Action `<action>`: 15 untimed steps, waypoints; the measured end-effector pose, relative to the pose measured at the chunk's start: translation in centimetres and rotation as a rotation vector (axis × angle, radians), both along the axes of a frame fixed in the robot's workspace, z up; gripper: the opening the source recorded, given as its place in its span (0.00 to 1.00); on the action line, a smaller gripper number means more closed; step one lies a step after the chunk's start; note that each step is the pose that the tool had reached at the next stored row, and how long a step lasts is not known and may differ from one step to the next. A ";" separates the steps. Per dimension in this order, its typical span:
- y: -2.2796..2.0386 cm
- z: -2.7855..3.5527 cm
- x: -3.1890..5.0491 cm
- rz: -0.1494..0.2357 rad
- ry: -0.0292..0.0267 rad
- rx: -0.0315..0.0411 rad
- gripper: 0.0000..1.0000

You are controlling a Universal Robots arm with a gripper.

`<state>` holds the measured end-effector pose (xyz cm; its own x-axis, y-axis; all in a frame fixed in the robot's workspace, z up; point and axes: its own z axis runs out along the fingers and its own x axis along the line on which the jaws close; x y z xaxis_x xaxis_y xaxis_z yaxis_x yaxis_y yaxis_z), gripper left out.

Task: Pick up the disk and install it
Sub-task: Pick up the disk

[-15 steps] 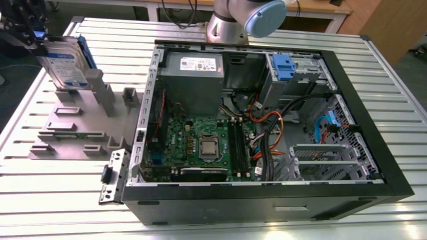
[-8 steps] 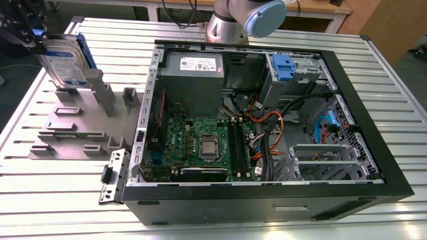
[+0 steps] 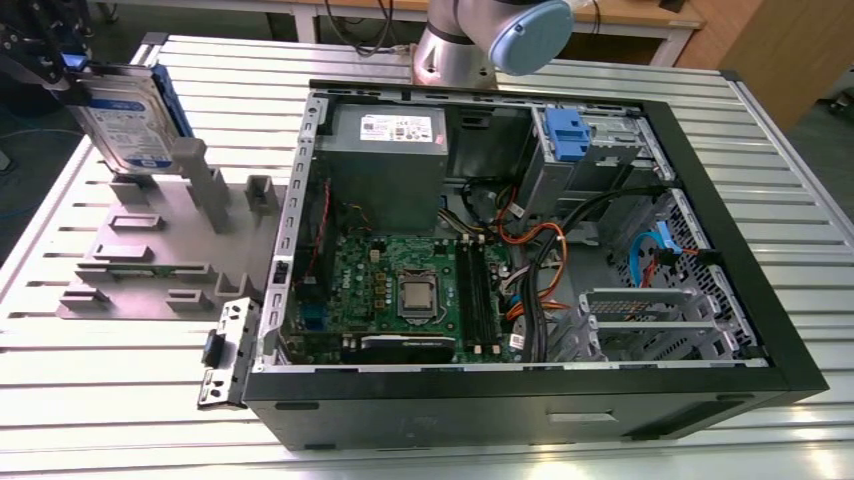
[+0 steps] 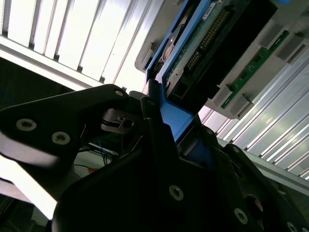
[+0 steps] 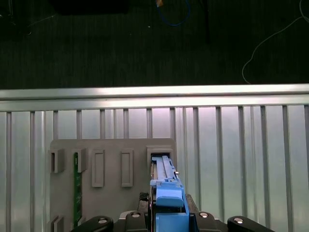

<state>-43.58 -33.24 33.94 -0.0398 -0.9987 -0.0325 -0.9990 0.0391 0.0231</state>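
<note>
The black gripper [image 3: 70, 85] stood clamped on the disk [image 3: 127, 120], a silver hard drive in a blue plastic carrier, upright over the grey stepped plastic fixture [image 3: 147, 268] near the slatted metal table's [image 3: 120, 430] corner. Installation in the open black computer case [image 3: 534, 392] remained.

One disk [image 3: 127, 120], one fixture [image 3: 147, 290], one computer [image 3: 534, 395], perhaps one green board [image 5: 76, 186].

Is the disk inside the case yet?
No, the disk stands upright over the grey fixture at the exterior view's left, outside the case.
</note>
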 end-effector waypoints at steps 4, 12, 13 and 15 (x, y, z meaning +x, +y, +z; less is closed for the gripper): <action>0.00 0.21 0.00 0.000 0.0000 0.0000 0.37; 0.00 0.57 0.00 0.000 -0.0001 0.0000 0.37; 0.00 0.60 0.00 0.000 -0.0001 0.0000 0.37; 0.00 0.66 0.00 0.000 0.0000 0.0000 0.37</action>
